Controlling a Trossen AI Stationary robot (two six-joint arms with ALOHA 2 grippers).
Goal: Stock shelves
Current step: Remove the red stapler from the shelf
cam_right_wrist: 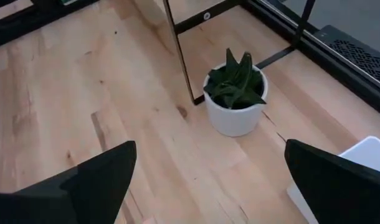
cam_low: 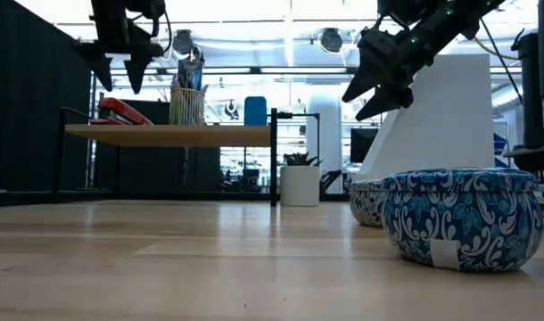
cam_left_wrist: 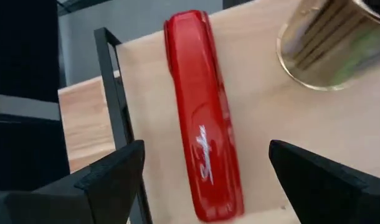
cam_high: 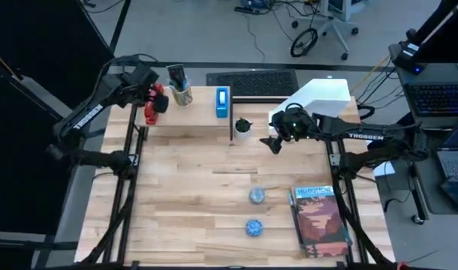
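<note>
Left gripper (cam_left_wrist: 202, 180) hangs wide open over the red stapler (cam_left_wrist: 202, 112), seemingly not touching; right gripper (cam_right_wrist: 209, 180) open to the right of the potted plant (cam_right_wrist: 235, 99), empty.

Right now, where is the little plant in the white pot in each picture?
High view: the potted plant sits top-middle, beside the shelf's black corner leg.
Low view: the plant stands mid-picture on the table, just right of that leg.
Left wrist view: not in it.
Right wrist view: the plant is centre-right, touching that leg's foot.
Shared landmark: the black leg.
</note>
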